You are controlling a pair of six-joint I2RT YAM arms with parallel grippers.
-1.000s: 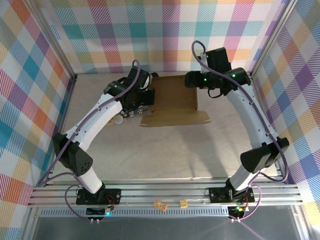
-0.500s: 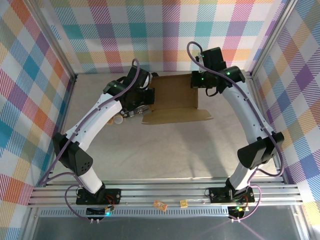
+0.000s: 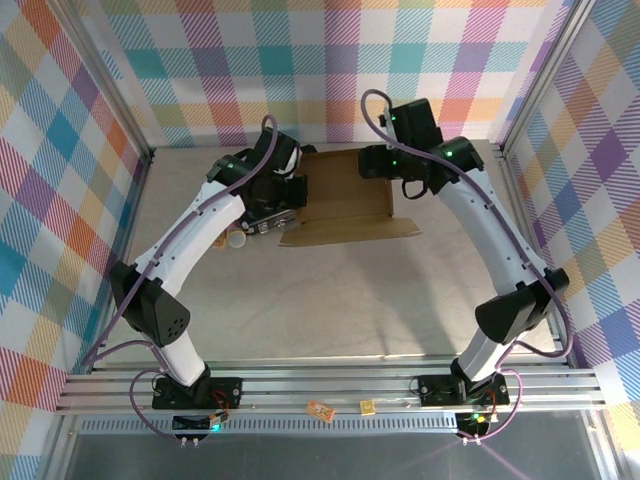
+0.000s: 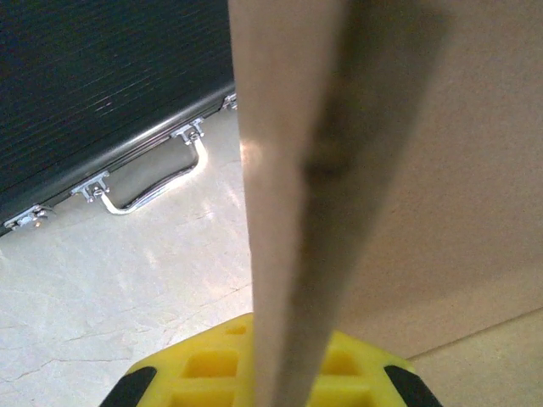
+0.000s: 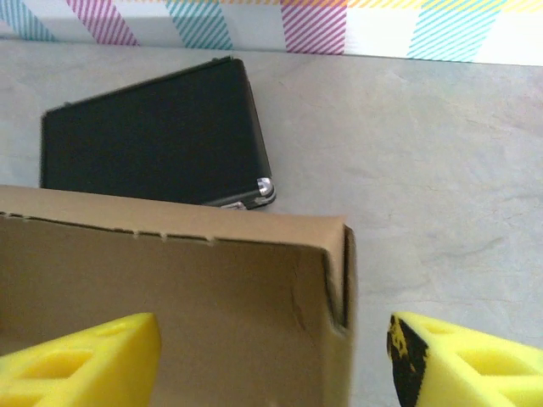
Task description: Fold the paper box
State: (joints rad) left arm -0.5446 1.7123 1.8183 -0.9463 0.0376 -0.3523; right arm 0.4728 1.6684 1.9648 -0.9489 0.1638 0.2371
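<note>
The paper box (image 3: 345, 195) is brown cardboard, partly formed, at the back middle of the table, with a flat front flap (image 3: 350, 232). My left gripper (image 3: 293, 195) is shut on the box's left wall; in the left wrist view that wall (image 4: 288, 170) runs upright between the yellow fingers (image 4: 195, 369). My right gripper (image 3: 372, 165) hovers open over the box's far right corner. In the right wrist view that corner wall (image 5: 338, 288) stands between the spread yellow fingers (image 5: 81, 360), closer to the right one, touching neither.
A black case (image 5: 153, 140) with a metal handle (image 4: 161, 182) lies just beyond the box, on its left side. A small white object (image 3: 237, 240) sits on the table under the left arm. Checked walls close in the back and sides.
The right arm has shifted left over the box's far right corner. The box's front flap has slid slightly. The left gripper has kept its hold.
</note>
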